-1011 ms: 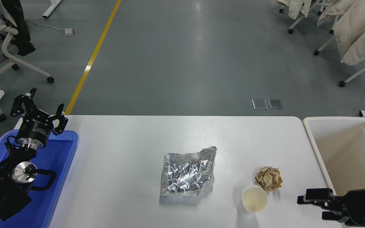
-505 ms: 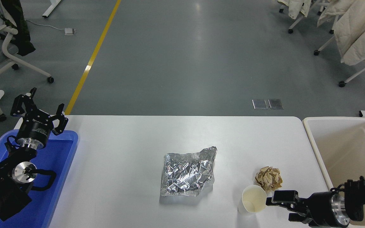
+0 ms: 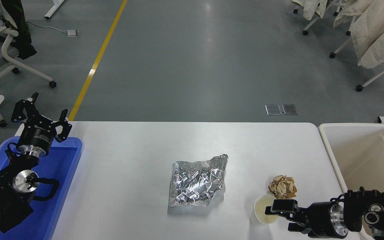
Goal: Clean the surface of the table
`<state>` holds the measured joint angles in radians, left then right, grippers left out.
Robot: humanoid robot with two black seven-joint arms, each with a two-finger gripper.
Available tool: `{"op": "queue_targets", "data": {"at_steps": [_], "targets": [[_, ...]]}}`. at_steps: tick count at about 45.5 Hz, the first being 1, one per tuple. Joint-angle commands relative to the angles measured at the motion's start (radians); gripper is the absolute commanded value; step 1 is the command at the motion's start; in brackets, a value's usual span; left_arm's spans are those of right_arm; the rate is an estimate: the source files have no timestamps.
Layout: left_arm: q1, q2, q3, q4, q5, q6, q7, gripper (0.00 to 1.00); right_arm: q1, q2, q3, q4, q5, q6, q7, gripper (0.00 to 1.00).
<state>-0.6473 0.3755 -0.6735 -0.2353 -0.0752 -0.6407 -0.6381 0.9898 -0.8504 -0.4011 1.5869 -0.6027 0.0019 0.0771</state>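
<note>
The white table surface [image 3: 128, 166] holds a crumpled sheet of aluminium foil [image 3: 197, 183] at its middle. A brown crumpled paper ball [image 3: 282, 187] and a white paper cup [image 3: 261, 210] sit at the front right. My right gripper [image 3: 278, 219] comes in low from the right, open. Its upper finger lies over the cup's right rim, and its lower finger is beside the cup on the near side. My left gripper [image 3: 42, 115] is parked open at the far left, above the blue tray [image 3: 63, 173].
A cream-white bin [image 3: 365, 160] stands against the table's right edge. The blue tray sits at the left edge under my left arm. Chairs and hanging coats stand on the grey floor beyond the table.
My right gripper has moved left along the table's front, from beside the bin to the paper cup, where its upper finger now overlaps the rim. The left arm has not moved.
</note>
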Motion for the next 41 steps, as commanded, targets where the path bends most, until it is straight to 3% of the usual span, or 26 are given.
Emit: {"op": "queue_targets", "data": {"at_steps": [1, 15, 28, 31, 33, 35, 41], "targets": [[0.000, 0.000, 0.000, -0.001, 0.000, 0.001, 0.000, 1.00, -0.016, 0.039, 0.007, -0.031, -0.005, -0.034, 0.001, 1.00], [0.000, 0.000, 0.000, 0.001, 0.000, 0.001, 0.000, 1.00, -0.065, 0.109, 0.033, -0.087, -0.015, -0.054, 0.007, 1.00], [0.000, 0.000, 0.000, 0.001, 0.000, 0.001, 0.000, 1.00, -0.083, 0.148, 0.033, -0.137, -0.026, -0.069, 0.007, 0.94], [0.000, 0.000, 0.000, 0.001, 0.000, 0.001, 0.000, 1.00, -0.083, 0.149, 0.033, -0.140, -0.031, -0.074, 0.007, 0.88], [0.000, 0.000, 0.000, 0.001, 0.000, 0.001, 0.000, 1.00, -0.082, 0.151, 0.033, -0.140, -0.038, -0.074, 0.007, 0.81], [0.000, 0.000, 0.000, 0.001, 0.000, 0.001, 0.000, 1.00, -0.083, 0.155, 0.033, -0.140, -0.051, -0.074, 0.007, 0.68], [0.000, 0.000, 0.000, 0.001, 0.000, 0.001, 0.000, 1.00, -0.080, 0.169, 0.031, -0.140, -0.111, -0.072, 0.004, 0.01]]}}
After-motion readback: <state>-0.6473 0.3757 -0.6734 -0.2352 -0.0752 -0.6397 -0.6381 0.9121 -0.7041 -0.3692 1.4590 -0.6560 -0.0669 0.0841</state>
